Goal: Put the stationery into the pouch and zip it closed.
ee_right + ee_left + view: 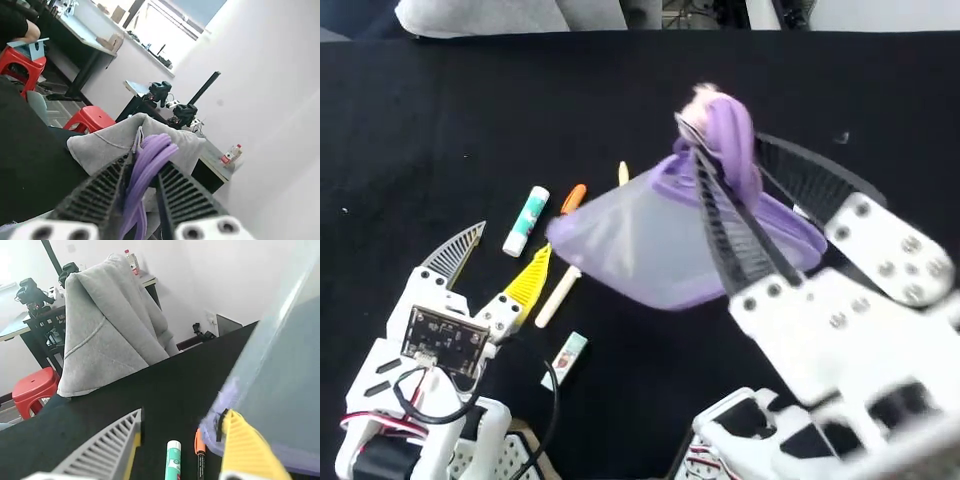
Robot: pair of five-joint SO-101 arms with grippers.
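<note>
My right tool (725, 145) is clamped on a bunched fold of the purple pouch (650, 240). In its own wrist view the fabric is squeezed between the two black ribbed jaws. The pouch hangs from that pinch, raised at the gripped end, and its translucent body slopes down toward the surface (440, 120). I cannot tell whether the low edge touches. I read this as holding the bag up so its mouth can be presented, but I cannot make out whether the zip is open or which way the mouth faces.

My left tool (508, 252) is held above the table at the near left, with its grey and yellow jaws partly open and nothing between them. It points level beside the pouch's edge, above the loose stationery, not reaching down for a pick. The glue stick (527, 220) lies below and ahead of the gap. Beside it is the orange marker (573, 198), by the pouch's lower edge. A white stick (558, 295) lies below the yellow jaw on the pouch side, and a small white-and-green piece (568, 358) lies nearer that arm's base. A yellow tip (623, 173) shows at the pouch's far edge; I cannot tell what it belongs to.

Every piece I can see lies outside the pouch, so I judge the packing not yet begun. The bag hangs by the marker and the yellow jaw's tip, so that jaw could snag it.
</note>
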